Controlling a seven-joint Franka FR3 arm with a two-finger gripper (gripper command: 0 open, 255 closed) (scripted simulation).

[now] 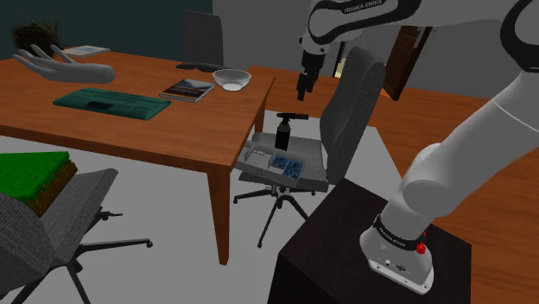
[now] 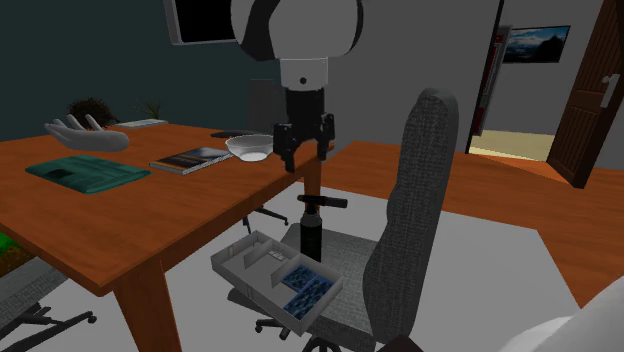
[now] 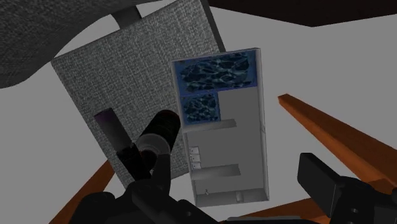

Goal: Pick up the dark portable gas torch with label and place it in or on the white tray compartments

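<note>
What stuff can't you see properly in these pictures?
- Label on the torch: shoulder view, too small to read.
- One end of the torch: wrist view, behind a black finger.
- Blue stuff in the tray: every view, can't tell what it is.
- Base of the chair: second exterior view, cut off by the bottom edge.

A brown wooden tabletop (image 1: 190,129) spans the left, carrying a white bowl (image 1: 231,79), a book (image 1: 187,89), a green cloth (image 1: 110,103) and a pale hand sculpture (image 1: 65,67). A grey chair (image 1: 354,104) stands just right of it, and a second chair (image 1: 60,224) at near left. The grey floor (image 1: 164,259) meets wooden boards (image 1: 458,112) farther right. On the far dark wall (image 2: 100,50) hangs a screen (image 2: 205,20). A brown door (image 2: 590,100) stands far right.
</note>
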